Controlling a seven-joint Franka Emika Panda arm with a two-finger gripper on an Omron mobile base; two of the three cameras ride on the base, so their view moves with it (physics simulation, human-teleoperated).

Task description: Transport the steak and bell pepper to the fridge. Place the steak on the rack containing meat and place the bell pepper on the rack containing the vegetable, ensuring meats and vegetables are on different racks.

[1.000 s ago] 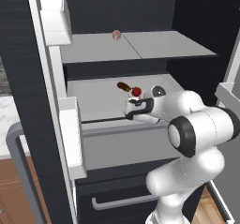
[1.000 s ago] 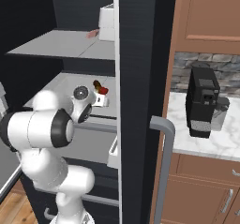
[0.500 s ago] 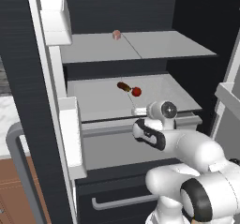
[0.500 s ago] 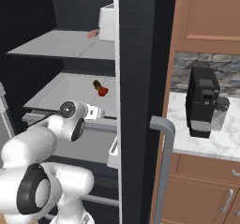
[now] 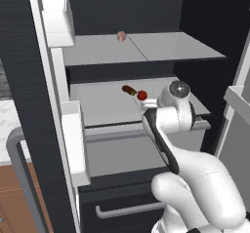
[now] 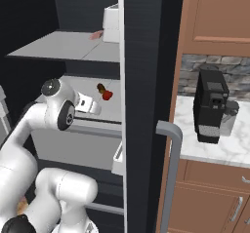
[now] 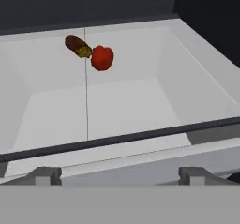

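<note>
The red bell pepper (image 7: pixel 102 58) lies free on the rack containing the vegetable (image 7: pixel 126 101), touching the end of a dark brown-and-yellow vegetable (image 7: pixel 78 45). My gripper (image 7: pixel 119 175) is open and empty. It hangs in front of this lower shelf's front rail, well short of the pepper. The left base view shows the bell pepper (image 5: pixel 142 95) just past my wrist, and the right base view shows the bell pepper (image 6: pixel 107 95) beyond my hand. On the rack containing meat (image 5: pixel 161 49) sits a small pink piece (image 5: pixel 121 36). I cannot tell at this size whether it is the steak.
The fridge (image 6: pixel 141 56) stands open, with white door bins (image 5: pixel 73 134) on the left door and a grey bar handle (image 6: pixel 168 144) on the right one. A drawer with a handle (image 5: pixel 127 210) sits under the shelves. A black coffee machine (image 6: pixel 211 105) stands on the counter at right.
My hand has drawn back from the bell pepper to the front of the lower shelf. The pepper stays lying beside the brown-and-yellow vegetable.
</note>
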